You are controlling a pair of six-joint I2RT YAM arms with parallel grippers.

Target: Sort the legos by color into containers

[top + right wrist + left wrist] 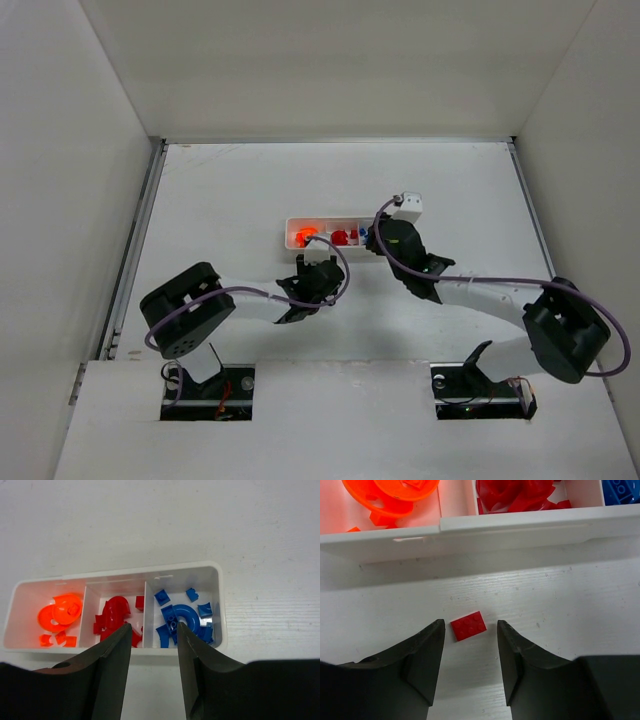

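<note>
Hovering spread, left pincer [470, 625] and right pincer [153, 626] overlook a white tabletop [230, 190] between white walls [60, 150].

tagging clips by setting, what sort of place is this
Probably a robot lab cell: left arm and right arm bolted at a white table, white walls around it, a tray of legos.

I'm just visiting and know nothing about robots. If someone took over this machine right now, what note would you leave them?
Left gripper: open, its fingers either side of a loose red brick on the table, not touching it, just in front of the tray.
Right gripper: open and empty, above the tray.
Done: orange pieces in one end compartment, red pieces in the middle, blue pieces in the other end.
To do: grasp the red brick and drop it in the middle compartment. No other loose piece shows.
</note>
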